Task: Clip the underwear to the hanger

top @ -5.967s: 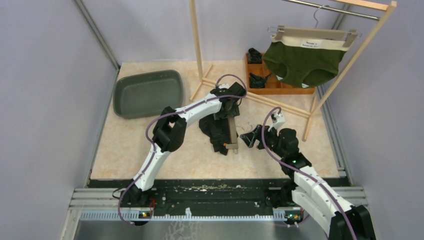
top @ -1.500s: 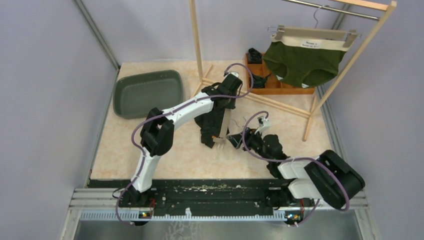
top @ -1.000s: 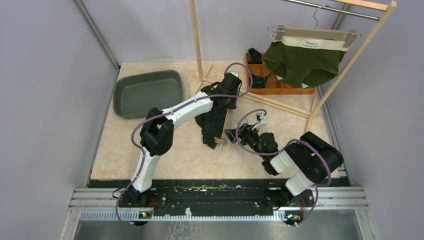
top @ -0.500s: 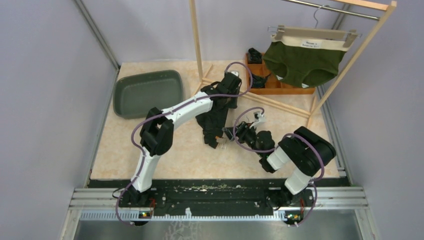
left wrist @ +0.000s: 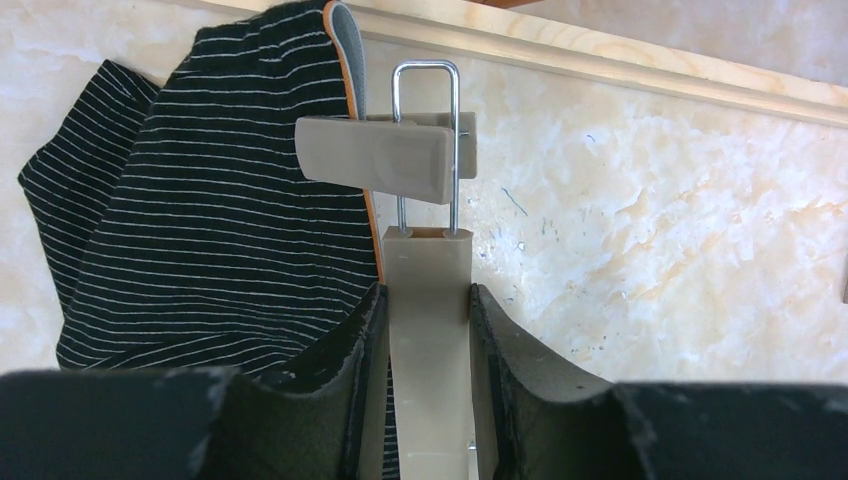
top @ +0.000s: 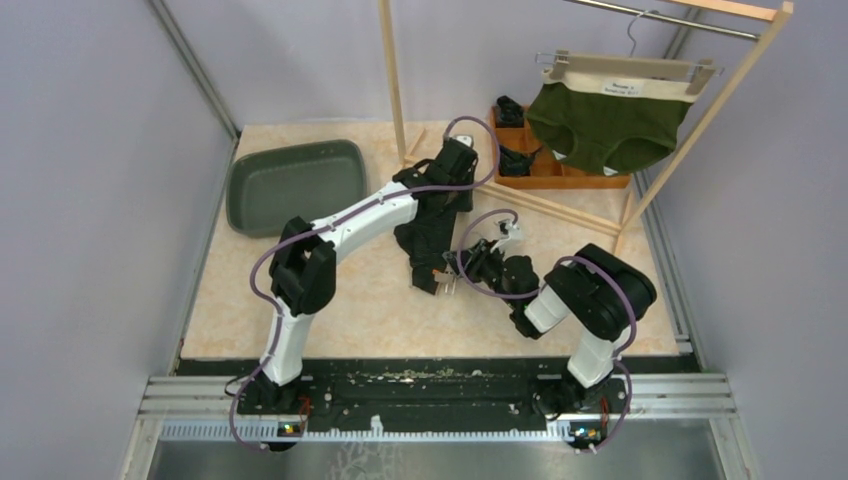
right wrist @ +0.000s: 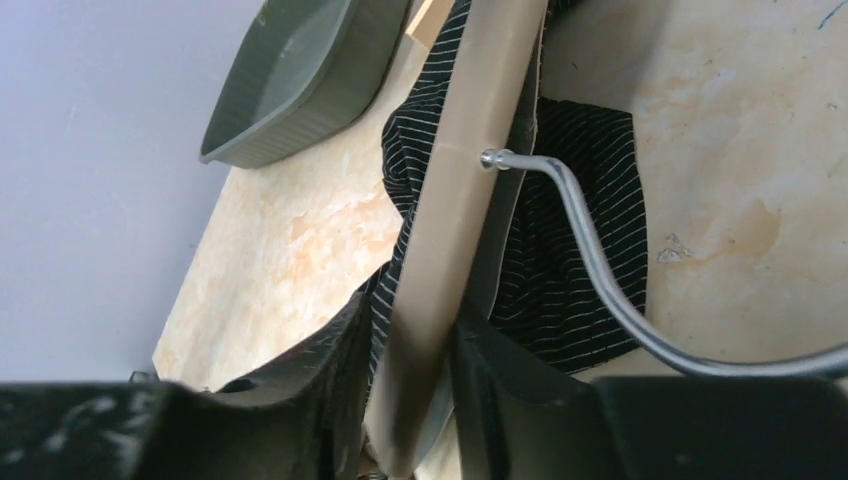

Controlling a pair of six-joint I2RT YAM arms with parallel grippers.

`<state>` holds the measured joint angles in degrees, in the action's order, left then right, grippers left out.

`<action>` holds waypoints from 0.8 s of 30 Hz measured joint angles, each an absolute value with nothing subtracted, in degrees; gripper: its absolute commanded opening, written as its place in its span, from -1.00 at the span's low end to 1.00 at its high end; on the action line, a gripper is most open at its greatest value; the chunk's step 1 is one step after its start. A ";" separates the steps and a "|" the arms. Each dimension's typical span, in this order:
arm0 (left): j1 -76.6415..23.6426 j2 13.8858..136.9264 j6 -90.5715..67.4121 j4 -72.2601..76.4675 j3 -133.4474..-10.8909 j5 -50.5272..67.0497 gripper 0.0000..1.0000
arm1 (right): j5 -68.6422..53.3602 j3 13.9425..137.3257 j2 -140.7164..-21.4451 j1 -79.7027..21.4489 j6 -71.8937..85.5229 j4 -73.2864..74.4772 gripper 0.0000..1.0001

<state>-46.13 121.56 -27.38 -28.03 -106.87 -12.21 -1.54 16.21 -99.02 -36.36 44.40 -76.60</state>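
The table has a pale stone pattern and plain grey-violet walls stand around it. At 1 o'clock in the top view stands a wooden rack, and a green pair of underwear hangs on it. A dark green tray lies at 10 o'clock. A small wooden box sits under the rack.

Near the centre of the table lies the striped underwear with the hanger on its right edge. The long axis of the hanger runs nearly from 12 to 6 o'clock in the top view. Its wire hook leaves the bar and curves toward 4 o'clock in the right wrist view.

The left gripper pinches the hanger bar near its 12 o'clock end. The right gripper also appears pressed on the bar from both sides, near the hook, with a little striped cloth at one finger.

The task seems about half done. In the left wrist view the clip sits across the waistband edge and probably holds it, though the bite itself is not visible. The clip at the other end can be seen in the top view, and fixing that side is likely what remains.
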 measured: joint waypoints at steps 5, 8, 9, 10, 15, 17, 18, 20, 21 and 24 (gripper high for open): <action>-46.09 121.19 -27.64 -27.27 -105.80 -12.01 -0.86 | -0.49 16.27 -99.07 -36.38 44.82 -75.55 -0.88; -45.98 120.33 -28.12 -27.38 -105.38 -12.05 -0.37 | 1.85 16.14 -99.04 -36.18 45.25 -72.77 -1.00; -45.89 119.92 -28.29 -27.22 -105.10 -11.94 0.00 | 2.15 16.14 -98.91 -36.14 45.04 -72.44 -1.00; -45.78 119.44 -28.49 -26.96 -104.60 -11.86 0.28 | 2.15 16.14 -98.30 -36.23 44.77 -71.92 -1.00; -44.62 116.25 -29.54 -24.71 -101.23 -11.94 0.99 | 2.22 16.14 -90.39 -36.38 42.00 -66.08 -1.00; -43.46 113.14 -29.95 -23.40 -98.45 -12.49 0.99 | 2.39 16.19 -86.67 -36.38 40.40 -63.07 -1.00; -42.68 111.02 -30.00 -22.46 -96.77 -12.56 0.99 | 2.46 16.34 -84.58 -36.38 39.33 -60.95 -1.00; -41.41 106.98 -30.11 -20.84 -94.15 -13.08 0.99 | 2.22 17.61 -80.97 -36.60 37.26 -56.58 -1.00; -41.04 105.32 -30.13 -20.23 -93.23 -13.43 0.99 | 2.11 18.68 -79.15 -36.67 35.99 -53.74 -1.00; -39.97 98.26 -30.11 -18.06 -89.52 -16.19 1.00 | 2.52 22.85 -73.17 -36.99 32.47 -43.90 -1.00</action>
